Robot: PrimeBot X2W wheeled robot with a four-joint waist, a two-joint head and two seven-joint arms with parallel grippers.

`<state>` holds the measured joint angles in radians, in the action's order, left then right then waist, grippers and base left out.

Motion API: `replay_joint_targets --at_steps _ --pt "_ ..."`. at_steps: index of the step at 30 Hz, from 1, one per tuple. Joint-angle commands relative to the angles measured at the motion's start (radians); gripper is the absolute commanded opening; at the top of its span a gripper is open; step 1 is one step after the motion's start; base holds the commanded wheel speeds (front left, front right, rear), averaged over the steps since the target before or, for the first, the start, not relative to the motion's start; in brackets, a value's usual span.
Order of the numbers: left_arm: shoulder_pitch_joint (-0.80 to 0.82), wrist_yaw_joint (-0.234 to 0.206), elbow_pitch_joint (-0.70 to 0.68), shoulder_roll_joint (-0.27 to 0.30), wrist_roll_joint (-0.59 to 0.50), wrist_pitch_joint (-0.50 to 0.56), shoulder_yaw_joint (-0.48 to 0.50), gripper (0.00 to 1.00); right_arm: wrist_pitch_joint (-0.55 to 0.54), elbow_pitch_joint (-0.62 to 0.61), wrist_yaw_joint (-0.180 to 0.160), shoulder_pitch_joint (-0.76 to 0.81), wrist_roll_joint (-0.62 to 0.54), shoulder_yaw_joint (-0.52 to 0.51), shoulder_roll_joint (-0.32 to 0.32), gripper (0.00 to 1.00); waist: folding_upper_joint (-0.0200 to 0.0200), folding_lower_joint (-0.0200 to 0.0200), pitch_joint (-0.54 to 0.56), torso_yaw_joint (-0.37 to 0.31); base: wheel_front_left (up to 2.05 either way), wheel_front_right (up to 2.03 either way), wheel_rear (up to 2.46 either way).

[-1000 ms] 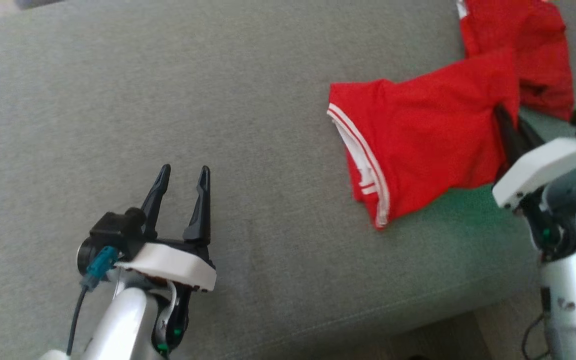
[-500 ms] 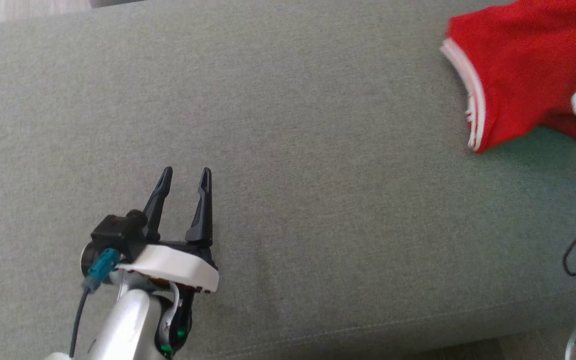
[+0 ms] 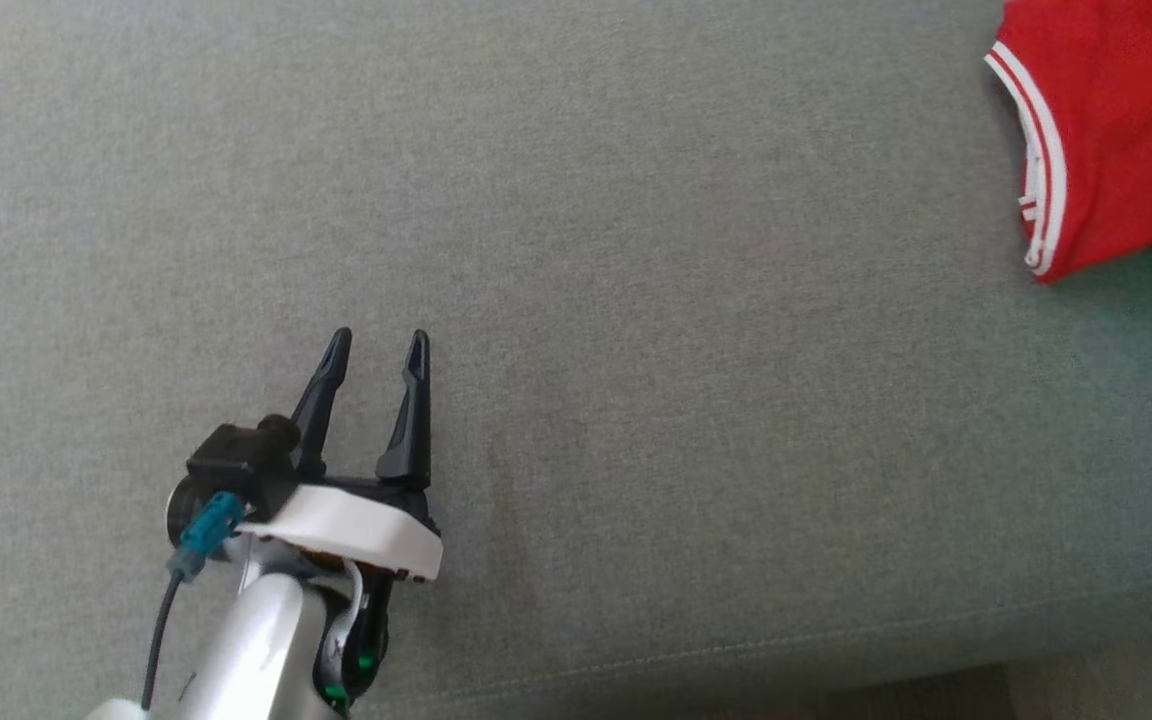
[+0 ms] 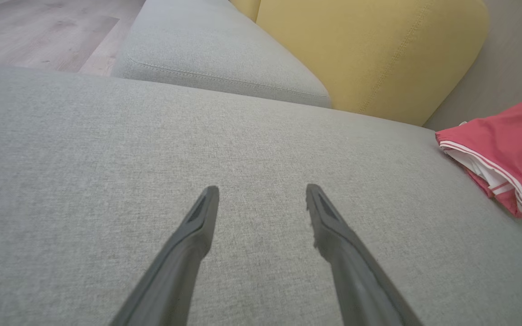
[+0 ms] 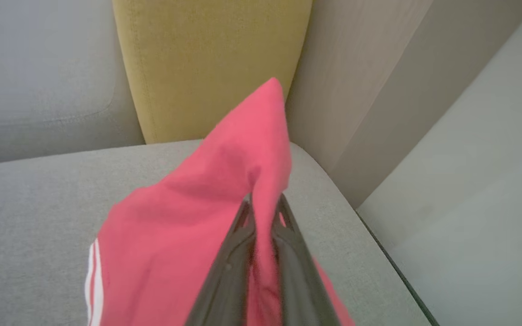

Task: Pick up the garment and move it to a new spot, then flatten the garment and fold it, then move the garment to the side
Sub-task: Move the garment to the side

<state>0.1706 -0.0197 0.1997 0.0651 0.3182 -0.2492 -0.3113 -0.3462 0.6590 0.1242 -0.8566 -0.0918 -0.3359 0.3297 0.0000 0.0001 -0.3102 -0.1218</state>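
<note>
The garment (image 3: 1116,130) is red, with a white-edged opening trimmed in thin red and white stripes (a sleeve or a hem, I cannot tell which). In the head view it lies at the upper right of the grey sofa (image 3: 636,300). Its striped edge faces left and runs down to a point, and the rest passes out of frame. The left wrist view shows white inner layers between the red ones at that edge, and the cloth rests on the seat near a yellow cushion (image 4: 369,54).

The right gripper (image 5: 263,200) is pinched narrow on a fold of the garment. Cloth passes between its two fingers and rises in a peak above the tips. From there it drapes down to their left onto the seat, where the white stripes show.

The left gripper (image 3: 379,338) stands wide with nothing between its fingers, over bare seat at the lower left of the head view. It is well apart from the garment, which lies up and far to its right.
</note>
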Motion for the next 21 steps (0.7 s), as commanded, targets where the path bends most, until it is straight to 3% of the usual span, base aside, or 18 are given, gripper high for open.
replay_joint_targets --at_steps 1,2,4,5,13,21 --pt "0.039 0.002 -0.024 0.005 -0.007 -0.012 0.024 1.0 0.028 -0.006 0.007 -0.044 -0.041 0.009 0.038 0.0 0.0 -0.0001 -0.012 0.008 0.0 0.0 0.0" --pt "0.041 0.002 -0.022 0.006 -0.007 -0.012 0.024 1.0 0.037 0.006 0.007 -0.049 -0.06 0.006 0.043 0.06 0.0 -0.0001 -0.015 0.01 0.0 0.0 0.0" --pt "0.043 0.002 -0.019 0.007 -0.008 -0.012 0.025 1.0 0.054 0.026 0.007 -0.058 -0.103 -0.006 0.05 0.47 0.0 -0.0001 -0.02 0.014 0.0 0.0 0.0" --pt "0.044 0.002 -0.018 0.007 -0.008 -0.012 0.026 1.0 0.068 0.031 0.007 -0.062 -0.123 -0.016 0.053 0.98 0.0 -0.0001 -0.022 0.015 0.0 0.0 0.0" --pt "0.046 0.002 -0.013 0.008 -0.006 -0.012 0.032 1.0 0.156 0.059 0.007 -0.089 -0.218 -0.068 0.026 1.0 0.0 -0.0001 -0.017 0.012 0.0 0.0 0.0" --pt "0.039 0.001 -0.008 0.008 -0.001 -0.013 0.04 1.0 0.259 0.09 0.007 -0.103 -0.209 -0.026 -0.031 1.0 0.0 -0.0001 0.028 0.003 0.0 0.0 0.0"
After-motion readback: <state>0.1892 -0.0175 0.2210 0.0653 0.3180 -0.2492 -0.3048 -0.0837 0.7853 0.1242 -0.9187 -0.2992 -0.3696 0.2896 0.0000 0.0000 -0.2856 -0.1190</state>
